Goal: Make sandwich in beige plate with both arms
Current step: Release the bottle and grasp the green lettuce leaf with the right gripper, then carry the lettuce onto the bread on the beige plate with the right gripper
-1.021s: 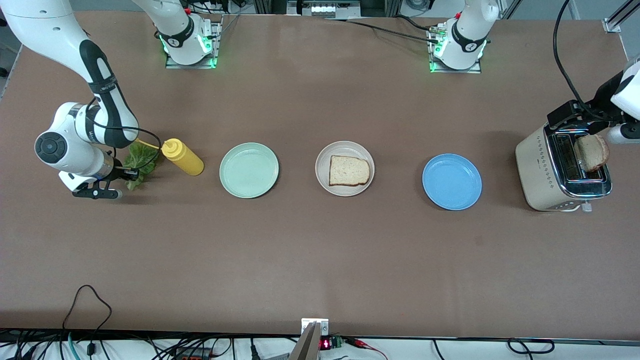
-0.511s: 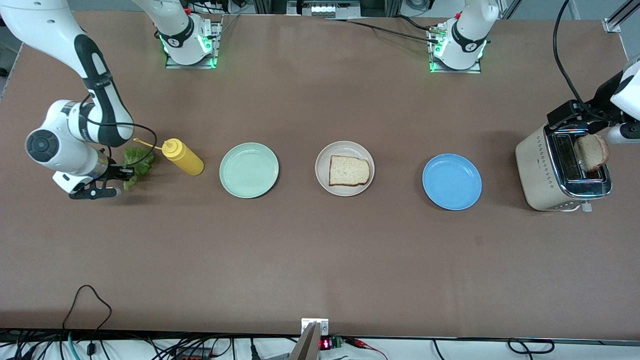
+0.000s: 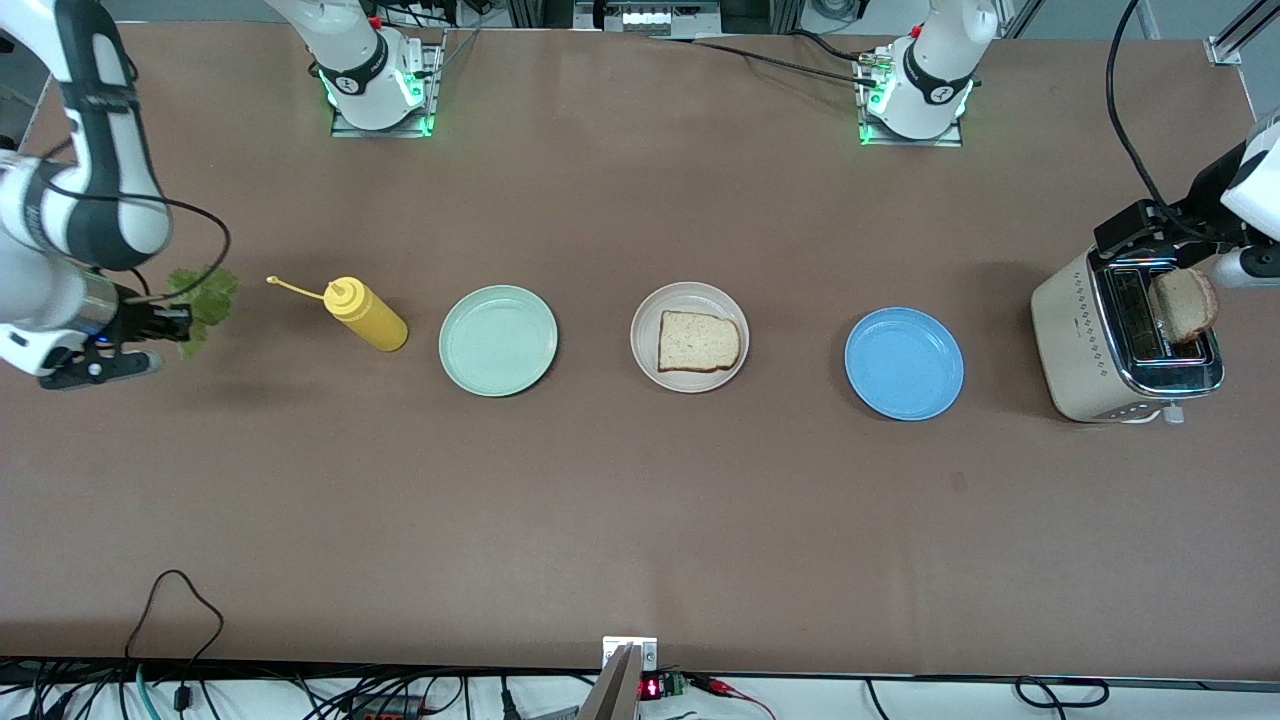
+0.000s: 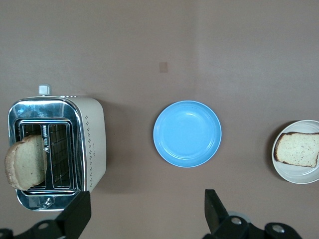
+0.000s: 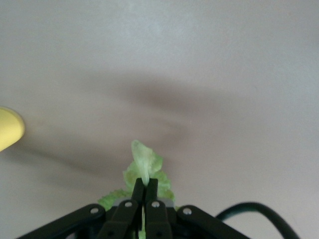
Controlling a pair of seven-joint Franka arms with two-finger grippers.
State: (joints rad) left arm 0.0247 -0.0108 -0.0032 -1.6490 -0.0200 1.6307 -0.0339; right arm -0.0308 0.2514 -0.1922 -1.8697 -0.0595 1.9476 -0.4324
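Green lettuce leaf pinched at one edge between the closed fingers of the right gripper, hanging clear over the worktop at the right arm's end, apart from the yellow squeeze bottle; right wrist view confirms fingers shut tight on the leaf, thin edge clamped so the ruffled body can drape freely and drop flat later. Beige plate in the middle of the row, between the mint-green plate and the blue plate, already carrying one bread slice lying flat as the sandwich base. Probably held high to clear the bottle and the mint-green plate on the way to that slice. Second bread slice standing upright, poking out of a slot of the toaster at the left arm's end, presented crust-up for an easy pinch from above. Left gripper over the worktop between toaster and blue plate, fingers spread wide and empty, apparently waiting near the toast until the lettuce is laid. Judged stage: base down, filling in transit, top slice still to be lifted. Main risk: limp leaf slipping or folding on release.
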